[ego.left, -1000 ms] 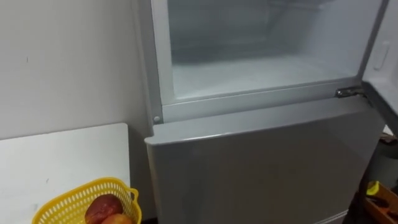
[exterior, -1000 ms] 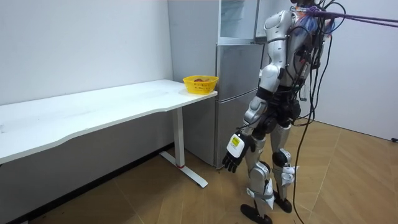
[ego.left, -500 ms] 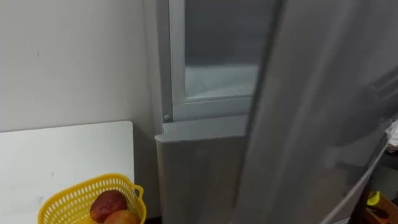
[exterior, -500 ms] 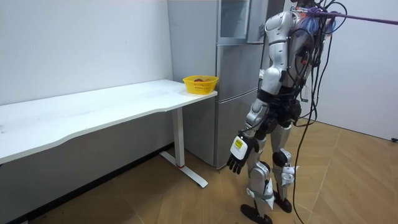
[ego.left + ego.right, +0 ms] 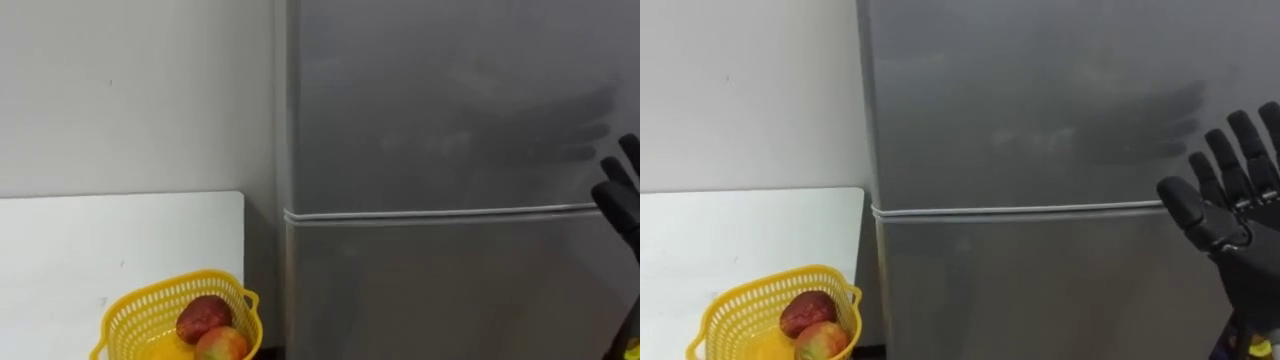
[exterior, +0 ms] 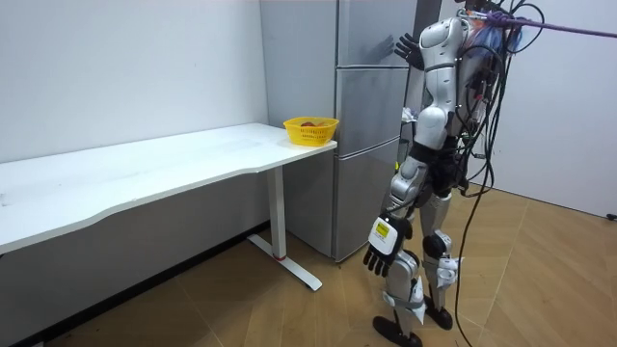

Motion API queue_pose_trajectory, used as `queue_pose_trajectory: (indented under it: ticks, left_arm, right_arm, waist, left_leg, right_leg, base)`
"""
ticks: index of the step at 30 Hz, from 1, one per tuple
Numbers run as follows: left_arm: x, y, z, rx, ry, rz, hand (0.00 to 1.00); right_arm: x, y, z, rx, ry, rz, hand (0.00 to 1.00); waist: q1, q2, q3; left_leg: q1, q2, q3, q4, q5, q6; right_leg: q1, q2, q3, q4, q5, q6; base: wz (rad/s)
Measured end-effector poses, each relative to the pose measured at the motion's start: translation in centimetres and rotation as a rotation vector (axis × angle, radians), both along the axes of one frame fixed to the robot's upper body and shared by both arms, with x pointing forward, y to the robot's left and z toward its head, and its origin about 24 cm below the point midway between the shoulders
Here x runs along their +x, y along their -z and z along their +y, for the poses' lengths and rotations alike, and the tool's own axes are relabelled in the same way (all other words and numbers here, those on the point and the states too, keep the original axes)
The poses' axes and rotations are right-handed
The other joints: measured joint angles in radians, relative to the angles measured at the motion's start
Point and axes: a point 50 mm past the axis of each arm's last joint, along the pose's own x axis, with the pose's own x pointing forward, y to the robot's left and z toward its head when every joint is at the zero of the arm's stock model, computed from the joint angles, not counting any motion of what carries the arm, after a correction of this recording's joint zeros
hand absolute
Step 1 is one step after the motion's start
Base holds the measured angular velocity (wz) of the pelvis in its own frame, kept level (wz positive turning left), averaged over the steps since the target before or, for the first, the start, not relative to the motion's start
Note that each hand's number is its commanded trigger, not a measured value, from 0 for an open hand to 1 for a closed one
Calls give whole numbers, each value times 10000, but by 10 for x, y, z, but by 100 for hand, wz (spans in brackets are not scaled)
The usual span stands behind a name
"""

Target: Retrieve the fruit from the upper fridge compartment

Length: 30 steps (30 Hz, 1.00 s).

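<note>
facing the shut upper fridge door (image 5: 440,100) — right hand (image 5: 1230,232) raised near it, spread open — left hand (image 6: 384,254) hanging slack

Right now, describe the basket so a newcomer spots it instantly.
Find the tall grey fridge; a white table stands to its left. At the table end by the fridge sits a yellow mesh basket holding reddish fruit, the table's only item.

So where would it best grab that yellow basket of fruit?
Probably by the small handle loop on the rim of the yellow basket, on the side nearest the fridge, coming from above: the basket stands upright and fruit fills its middle.
</note>
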Motion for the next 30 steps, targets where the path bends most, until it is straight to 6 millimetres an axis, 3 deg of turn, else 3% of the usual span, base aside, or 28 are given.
queue_pose_trajectory:
  ticks: [22,30]
  left_arm:
    - [5,-1,3,16,56,-197,0]
    - [6,-2,7,465,0,-288,0]
  right_arm:
    - [0,-1,0,-5,110,60,0]
    - [-1,3,-11,-150,1724,991,0]
  waist:
    - [-118,-34,-8]
    - [-347,66,42]
  left_leg:
    - [-81,13,-52,91,-5,-2]
    - [-14,34,-69,53,-5,-2]
  right_leg:
    - [32,-12,-153,1,8,-4]
    - [99,-15,-157,-17,13,-3]
  base:
    - [1]
    - [0]
